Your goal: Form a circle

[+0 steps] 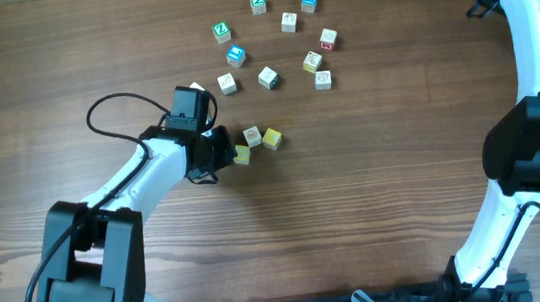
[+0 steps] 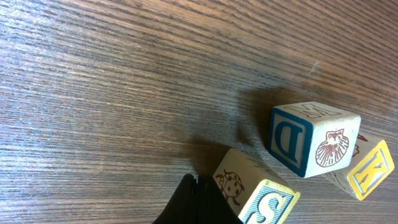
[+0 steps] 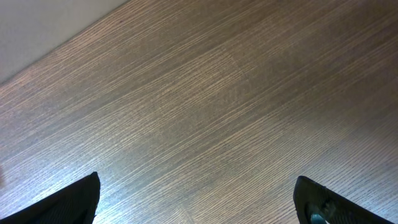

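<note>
The left gripper has its jaws pressed shut with nothing between them, the black tip just beside a cube showing a ladybird and an S. A little beyond that sit a D cube with a shell and, touching it, a yellow-edged K cube. These three lie in a short row on the wooden table, apart from the rest. Further up the table, the circle is a loose ring of about ten cubes with uneven gaps. At the far right, the right gripper hangs with its jaws spread wide over bare wood, holding nothing.
</note>
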